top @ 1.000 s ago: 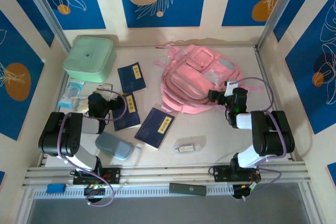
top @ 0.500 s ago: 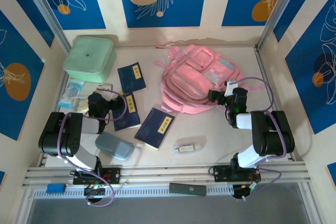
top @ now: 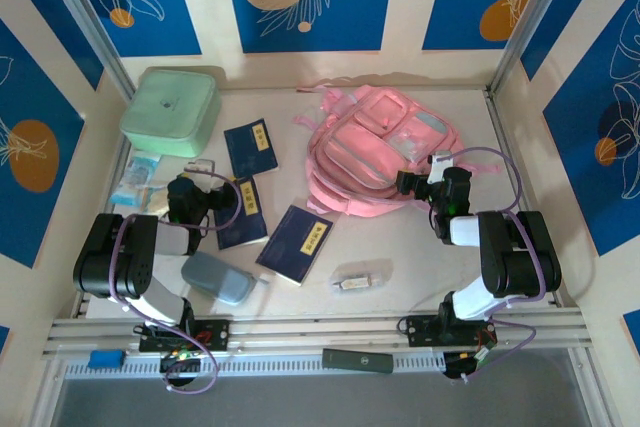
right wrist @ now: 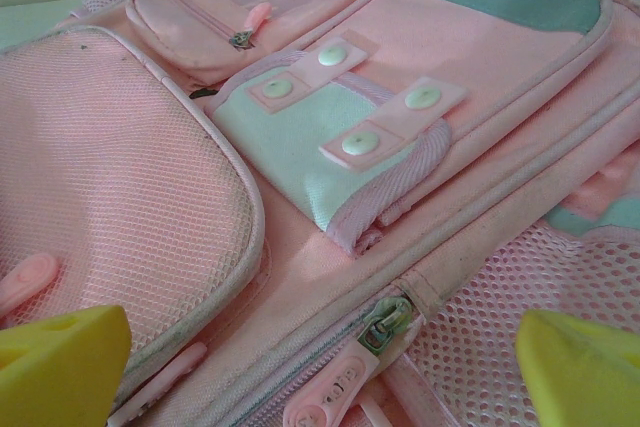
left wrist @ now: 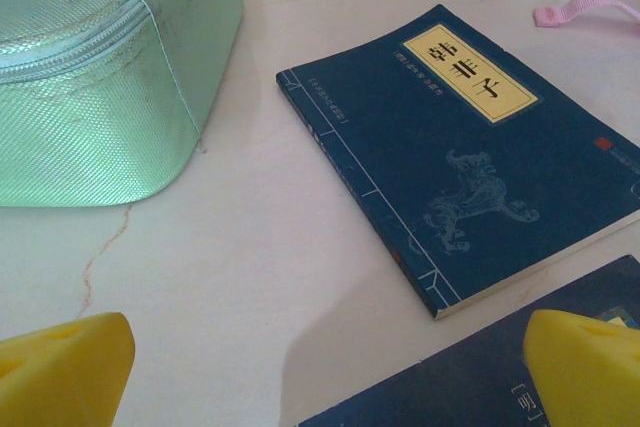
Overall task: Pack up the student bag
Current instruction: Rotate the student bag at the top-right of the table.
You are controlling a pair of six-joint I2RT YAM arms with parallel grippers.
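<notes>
Overhead, the student bag (top: 375, 152) lies flat on its back toward the far right of the tabletop (top: 420, 247). Its pockets face up, probably so the zips can be reached from above. The right gripper (top: 408, 184) sits just beside the bag's near edge, jaws spread wide and holding nothing. On the left half are a mint-green box (top: 170, 112) in the far left corner, three dark blue books (top: 296, 244) and a grey-blue pouch (top: 218, 278) by the near edge. These loose things look laid out for packing, within the left arm's reach. The left gripper (top: 195, 182) hangs low between box and books, also spread and empty. From the left wrist, yellow fingertips (left wrist: 60, 367) stand wide apart above bare tabletop and a book. Ahead lies the far book (left wrist: 470, 147), its yellow label reading 韩非子, and a second book (left wrist: 480, 392) at the bottom edge shows a bracketed 明. From the right wrist, yellow fingertips (right wrist: 60, 367) frame the bag's mesh panels. A pink zip pull (right wrist: 330, 392) lies between them, and its raised lettering is too blurred to read. The zip looks shut, so opening it seems the likely first step.
</notes>
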